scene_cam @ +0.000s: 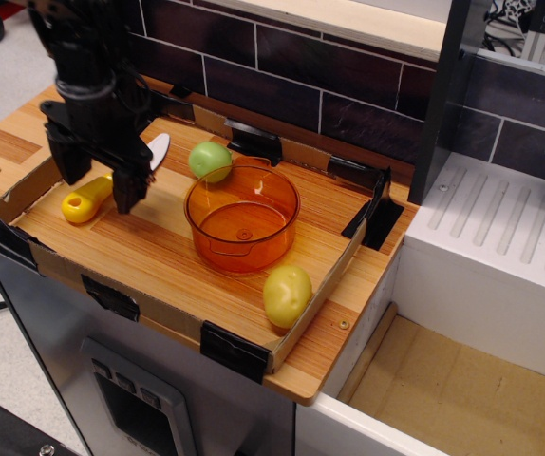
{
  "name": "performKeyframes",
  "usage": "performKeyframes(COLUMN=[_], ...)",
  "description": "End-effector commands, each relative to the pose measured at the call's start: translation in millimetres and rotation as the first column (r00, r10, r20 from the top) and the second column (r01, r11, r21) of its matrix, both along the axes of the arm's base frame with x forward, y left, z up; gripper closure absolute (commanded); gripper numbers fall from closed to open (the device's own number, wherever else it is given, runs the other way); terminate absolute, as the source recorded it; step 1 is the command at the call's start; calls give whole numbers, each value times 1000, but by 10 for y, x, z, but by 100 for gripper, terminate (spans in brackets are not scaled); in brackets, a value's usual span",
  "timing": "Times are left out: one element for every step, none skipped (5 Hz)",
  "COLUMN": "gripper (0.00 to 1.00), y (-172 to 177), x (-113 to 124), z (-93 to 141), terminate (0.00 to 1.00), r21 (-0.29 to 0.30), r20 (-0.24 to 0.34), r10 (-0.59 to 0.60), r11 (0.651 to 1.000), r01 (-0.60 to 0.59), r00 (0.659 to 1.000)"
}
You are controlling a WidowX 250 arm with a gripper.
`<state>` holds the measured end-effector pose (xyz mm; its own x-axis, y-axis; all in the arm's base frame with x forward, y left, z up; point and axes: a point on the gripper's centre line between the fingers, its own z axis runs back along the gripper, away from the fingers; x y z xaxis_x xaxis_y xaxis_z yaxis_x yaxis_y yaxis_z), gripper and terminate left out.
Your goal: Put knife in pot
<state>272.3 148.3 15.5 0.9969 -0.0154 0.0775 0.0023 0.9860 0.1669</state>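
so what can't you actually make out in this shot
- Knife: the middle is hidden behind the claw; only the yellow handle end and white blade tip show.
- Whether the claw's fingers touch the knife: blocked by the claw's own dark body.
- Arm above the claw: cut off by the top edge.
- Green fruit: its lower part is behind the pot rim.

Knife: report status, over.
Gripper open, fingers straddling the knife at mid-length. Knife flat on the tray floor, not gripped. Pot empty, green fruit touching its far rim.

Matte black arm, blocky black gripper [99, 180], two broad fingers
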Motion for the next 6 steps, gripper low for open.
performKeyframes(gripper=[0,0,100,100,100,100], y=[58,86,152,196,211,249], x=[69,72,68,56,39,5], z=[-86,-121,-147,-96,47,296], terminate=[0,0,0,0,0,0], r21=[27,33,20,47,40,78], r20=[-18,-20,-14,-69,-59,-42], r10=[27,24,32,39,55,74], r11=[999,999,999,998,998,994], r01=[-27,-23,-31,-36,-52,-70], r00=[999,1000,999,997,997,996])
